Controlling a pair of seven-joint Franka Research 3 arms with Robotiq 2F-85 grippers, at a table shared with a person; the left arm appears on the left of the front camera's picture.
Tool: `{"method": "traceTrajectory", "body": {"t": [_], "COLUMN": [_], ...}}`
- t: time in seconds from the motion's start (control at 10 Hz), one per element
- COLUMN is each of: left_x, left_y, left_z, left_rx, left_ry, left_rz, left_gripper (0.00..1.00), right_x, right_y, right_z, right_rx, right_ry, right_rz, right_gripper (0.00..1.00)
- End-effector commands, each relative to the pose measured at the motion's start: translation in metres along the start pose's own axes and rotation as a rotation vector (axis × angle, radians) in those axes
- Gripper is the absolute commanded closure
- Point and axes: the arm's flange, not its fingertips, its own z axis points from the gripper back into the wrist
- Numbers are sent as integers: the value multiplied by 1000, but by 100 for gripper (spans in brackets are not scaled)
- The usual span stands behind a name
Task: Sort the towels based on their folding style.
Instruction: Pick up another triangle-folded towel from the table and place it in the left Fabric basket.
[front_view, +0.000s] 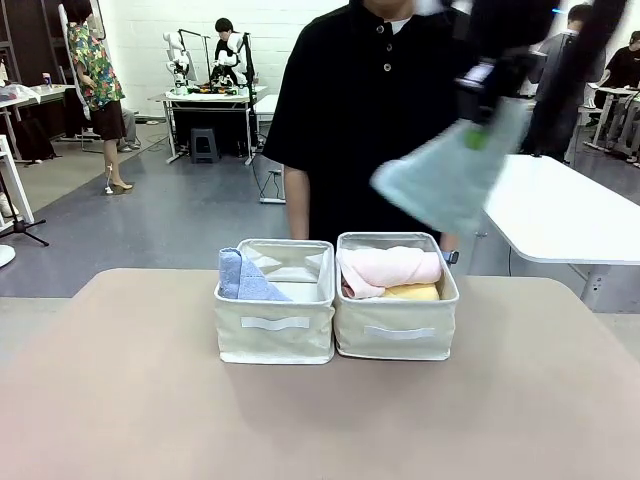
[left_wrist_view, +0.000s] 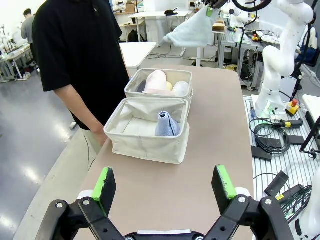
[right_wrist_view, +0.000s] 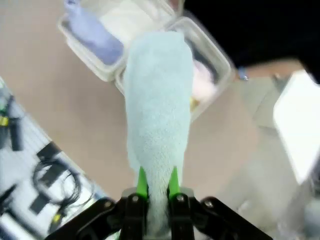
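The right tool is closed tightly on one end of the grey-green towel, the cone-folded one. It holds the towel high in the air, above the baskets and in front of the person, who stands at the far side of the desk. The broad end of the towel hangs free, away from the pads. The left tool is wide open and holds nothing; it hovers over the near part of the desk.

The left basket contains the lavender-blue towel, also a cone. The right basket contains the rolls: the pink towel, the yellow towel and, seen from the left wrist, the white towel.

In my judgement the grey-green towel belongs in the left basket, beside the other cone. From the right wrist view, however, it hangs mostly over the right basket and the line where the two baskets meet. If the tool opens here, the towel would probably fall among the rolls, in the wrong group.

There is a second danger. The grip is only on a small part of the cloth (terry cloth is soft and gives way), so a quick swing could loosen the fold or let the towel slip out. The free end could also catch on a basket rim during lowering and pull that basket aside. The person's arm is near the right basket too.
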Motion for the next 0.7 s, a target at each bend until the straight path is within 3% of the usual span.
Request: {"method": "traceTrajectory", "body": {"t": [0.0,0.2,0.3,0.5,0.6], "left_x": [-1,-1,-1,-1,-1], "left_y": [-3,-3,-3,-3,-3], "left_z": [0,0,0,0,0], "left_rx": [8,8,8,8,8], "left_ry": [21,21,21,21,21], "left_rz": [-9,-9,-9,-9,-9], "left_gripper": [0,0,0,0,0], "right_x": [64,104,115,119,122], "right_y": [-6,12,22,31,27], "right_z": [-16,-52,-71,-82,-90], "right_rx": [42,75,32,72,79], "right_ry": [-97,-113,-119,-171,-117], "right_rz": [270,338,439,552,436], "right_gripper": [81,81,81,81,81]}}
